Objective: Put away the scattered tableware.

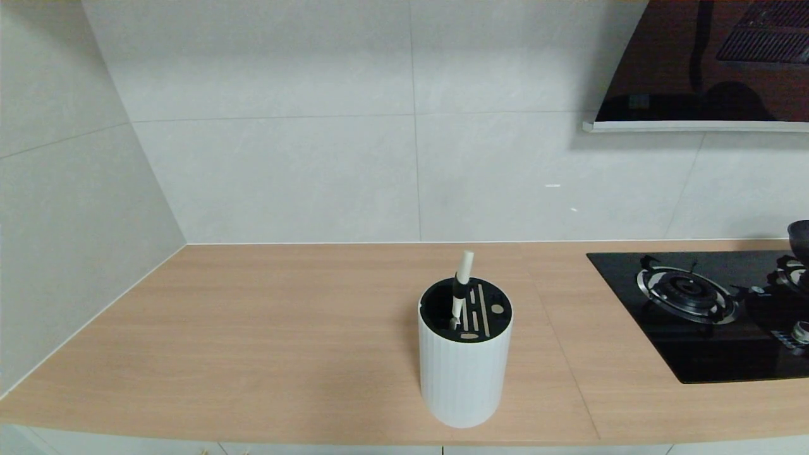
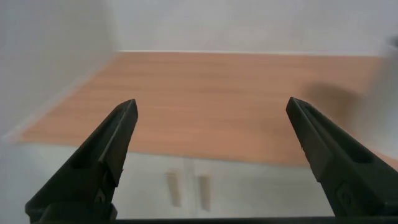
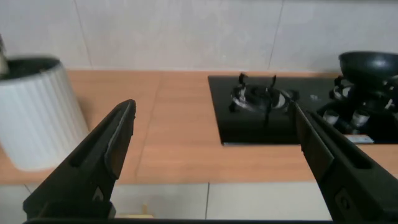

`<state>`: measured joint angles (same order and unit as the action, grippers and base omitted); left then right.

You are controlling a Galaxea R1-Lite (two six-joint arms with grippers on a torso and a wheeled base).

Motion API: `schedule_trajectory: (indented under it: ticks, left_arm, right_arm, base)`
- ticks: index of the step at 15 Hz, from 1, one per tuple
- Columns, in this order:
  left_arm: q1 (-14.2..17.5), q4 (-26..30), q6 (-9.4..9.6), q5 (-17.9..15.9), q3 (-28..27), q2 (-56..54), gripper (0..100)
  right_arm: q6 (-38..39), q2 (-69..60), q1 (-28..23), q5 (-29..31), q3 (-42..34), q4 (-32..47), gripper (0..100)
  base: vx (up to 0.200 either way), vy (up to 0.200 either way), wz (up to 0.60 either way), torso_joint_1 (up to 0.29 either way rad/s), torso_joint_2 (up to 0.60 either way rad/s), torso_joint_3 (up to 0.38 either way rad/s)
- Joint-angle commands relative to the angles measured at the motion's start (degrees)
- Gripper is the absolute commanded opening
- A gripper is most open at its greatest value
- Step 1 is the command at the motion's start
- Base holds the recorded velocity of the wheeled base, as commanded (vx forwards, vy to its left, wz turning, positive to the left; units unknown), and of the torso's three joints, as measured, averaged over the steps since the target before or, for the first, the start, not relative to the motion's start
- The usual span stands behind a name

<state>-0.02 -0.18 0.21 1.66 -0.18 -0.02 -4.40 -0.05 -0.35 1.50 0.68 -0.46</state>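
While both pairs of jaws stand spread wide, holding nothing and touching nothing, the left gripper [image 2: 211, 106] hangs off the front edge of the worktop [image 2: 205, 93], facing across the wood toward the back left corner. The right gripper [image 3: 213, 107] hangs off the same front edge further right, facing the back wall. Below the left gripper's fingers, the left wrist view adds something to the head view's account: pale cupboard doors [image 2: 261, 186] under the front edge, with two upright handles [image 2: 171, 188] side by side.

Between the right gripper's fingers lies the stretch of worktop that parts the white ribbed holder [image 3: 34, 118] from the black hob [image 3: 249, 130]. From this low angle the holder shows side-on, and a dark pot [image 3: 367, 65] sits on the hob's far right burner.

From above, the head view gives the holder [image 1: 464, 373] its place: near the front edge of the worktop [image 1: 253, 328], about midway along it, well apart from the hob [image 1: 663, 341] toward the right end. That view looks down into the holder's black slotted top, where one utensil [image 1: 463, 272] with a white and black handle stands in the open compartment on the left side, tilted toward the back edge. It also shows a round burner [image 1: 686, 294] on the hob, a sliver of the pot [image 1: 799, 235] at the right, and a dark glass extractor hood [image 1: 708, 63] on the tiled wall [image 1: 284, 177] above
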Motion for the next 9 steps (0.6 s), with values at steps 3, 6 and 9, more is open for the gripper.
schedule_trajectory:
  ticks: [3, 6, 9]
  left_arm:
    - [0.0, -0.1, -0.12, 0.1, 0.1, 0.1, 100]
    - [0.0, -0.1, -0.12, 0.0, 0.1, 0.0, 100]
    - [0.0, -0.1, -0.21, 0.1, 0.1, 0.0, 100]
  right_arm:
    - [1.9, 0.0, 0.0, -0.9, -0.7, 0.6, 100]
    - [4.2, 0.0, 0.0, -1.1, -0.7, 0.6, 100]
    - [4.4, 0.0, 0.0, -1.1, -0.7, 0.7, 100]
  base:
    - [0.000, 0.000, 0.00, 0.000, 0.00, 0.000]
    - [0.000, 0.000, 0.00, 0.000, 0.00, 0.000]
    - [0.000, 0.000, 0.00, 0.000, 0.00, 0.000]
